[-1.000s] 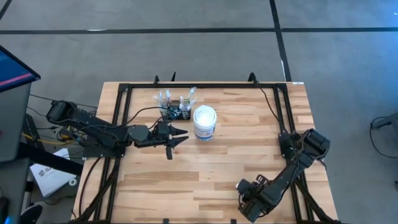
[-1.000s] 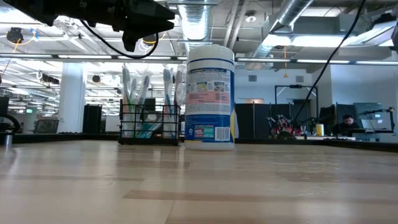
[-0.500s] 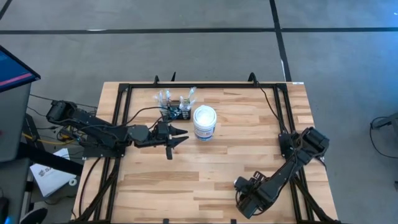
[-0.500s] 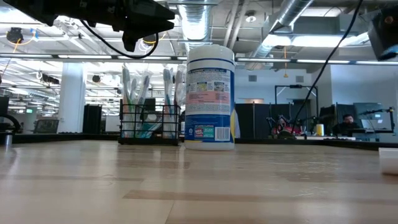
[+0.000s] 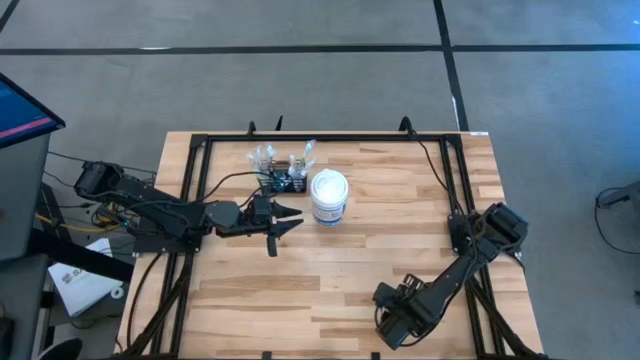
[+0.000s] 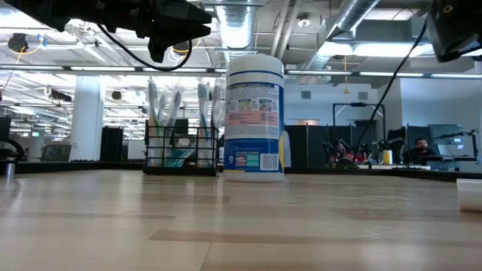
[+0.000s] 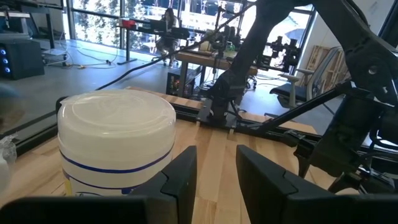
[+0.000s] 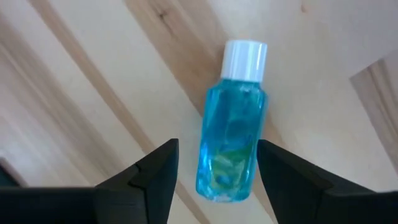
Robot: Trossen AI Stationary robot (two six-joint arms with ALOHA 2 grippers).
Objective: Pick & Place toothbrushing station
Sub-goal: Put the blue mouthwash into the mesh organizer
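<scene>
The toothbrushing station, a low black wire-mesh rack holding toothbrushes, stands on its base at the table's far middle; it also shows in the low view. My left gripper is open and empty above the table, just near of the rack and left of a white tub. My right gripper is open at the table's near edge, pointing down. Its two fingers stand on either side of a small blue bottle with a white cap, which lies on its side on the wood.
The round white lidded tub stands right beside the rack, on its right; it takes up the left part of the left wrist view, ahead and to the left of my left fingers. A black frame runs around the table's edges. The middle of the table is bare wood.
My right gripper has moved a little toward the table's left edge along the near edge, still open, and its arm has come into the low view at the top right. A small pale thing now shows on the table at that view's right edge.
</scene>
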